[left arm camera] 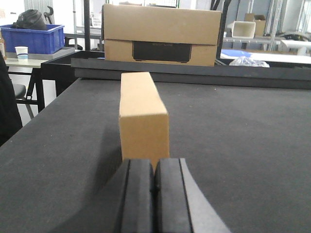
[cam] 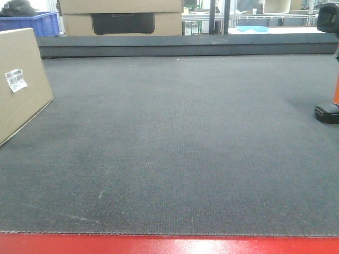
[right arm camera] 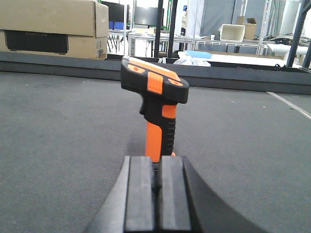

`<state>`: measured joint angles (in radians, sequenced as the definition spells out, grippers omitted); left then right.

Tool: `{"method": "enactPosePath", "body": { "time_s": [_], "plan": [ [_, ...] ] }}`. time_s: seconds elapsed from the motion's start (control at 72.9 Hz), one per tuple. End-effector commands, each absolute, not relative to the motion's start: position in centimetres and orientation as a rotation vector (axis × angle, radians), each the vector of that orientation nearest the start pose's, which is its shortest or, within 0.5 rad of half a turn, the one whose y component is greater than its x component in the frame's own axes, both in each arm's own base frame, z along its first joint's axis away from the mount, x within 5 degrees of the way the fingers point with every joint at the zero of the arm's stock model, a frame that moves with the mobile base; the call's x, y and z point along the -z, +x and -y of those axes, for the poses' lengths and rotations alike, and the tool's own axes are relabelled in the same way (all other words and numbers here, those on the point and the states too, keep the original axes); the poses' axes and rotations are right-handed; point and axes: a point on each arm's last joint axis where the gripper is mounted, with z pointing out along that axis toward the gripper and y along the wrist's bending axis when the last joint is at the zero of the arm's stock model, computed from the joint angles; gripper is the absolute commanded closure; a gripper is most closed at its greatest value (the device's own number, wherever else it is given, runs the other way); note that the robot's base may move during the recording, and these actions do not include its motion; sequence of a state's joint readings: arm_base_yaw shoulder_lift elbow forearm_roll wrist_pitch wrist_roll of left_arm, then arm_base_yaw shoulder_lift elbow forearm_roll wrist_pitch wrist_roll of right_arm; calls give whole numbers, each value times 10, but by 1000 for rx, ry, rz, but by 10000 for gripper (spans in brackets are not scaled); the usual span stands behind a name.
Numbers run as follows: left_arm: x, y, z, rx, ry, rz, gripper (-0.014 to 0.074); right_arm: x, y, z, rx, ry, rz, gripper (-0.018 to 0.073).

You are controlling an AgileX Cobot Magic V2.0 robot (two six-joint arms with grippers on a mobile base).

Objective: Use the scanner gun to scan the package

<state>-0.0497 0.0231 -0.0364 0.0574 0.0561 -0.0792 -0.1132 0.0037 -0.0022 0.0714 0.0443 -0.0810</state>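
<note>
**On the grey mat: package at left, scanner at right, both arms low in front of them**

Item 1. Package (cam: 21, 84): a plain cardboard box at the left edge of the dark mat (cam: 175, 148), standing on a long edge. A small white label (cam: 15, 80) sits on the broad face turned toward the middle of the work surface. Standing with the label outward suits a scan from the other side, since a reader could be aimed at it without turning the box. From the left wrist view only its narrow unlabelled end and its top show.

Item 2. Scanner gun (right arm camera: 155, 104): orange and black, pistol-shaped, standing upright on its foot at the far right of the mat, well apart from the package. Upright, its handle is offered to a grip from the side or behind. It rests on the mat; nothing holds it.

Item 3. Left gripper (left arm camera: 154, 194): low over the mat, just in front of the package's narrow end, its two black pads pressed together with nothing between them. Whether the tips touch the cardboard cannot be told.

Item 4. Right gripper (right arm camera: 156, 191): low, directly in front of the scanner's handle, pads likewise pressed together and empty.

Item 5. Surroundings: a large carton (cam: 122, 17) on the raised ledge at the back, a blue crate (cam: 32, 22) behind left.

Condition: each arm lines up with its own object, holding neither. This arrangement fits arms drawn up ahead of picking up the scanner equally well as arms resting after it was set back down.
</note>
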Motion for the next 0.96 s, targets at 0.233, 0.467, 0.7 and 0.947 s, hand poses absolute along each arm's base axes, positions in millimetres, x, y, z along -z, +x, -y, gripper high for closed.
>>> {"method": "enactPosePath", "body": {
  "time_s": [0.233,0.467,0.7,0.947],
  "plan": [
    [-213,56,3,74,15,-1491,708,-210,56,6,104,75,-1518,727],
    [-214,56,3,75,15,-1472,708,-210,56,6,104,75,-1518,727],
    [-214,56,3,75,15,-1472,708,-210,56,6,104,75,-1518,727],
    [-214,56,3,75,15,-1472,708,-210,56,6,104,75,-1518,727]
  ]
}}
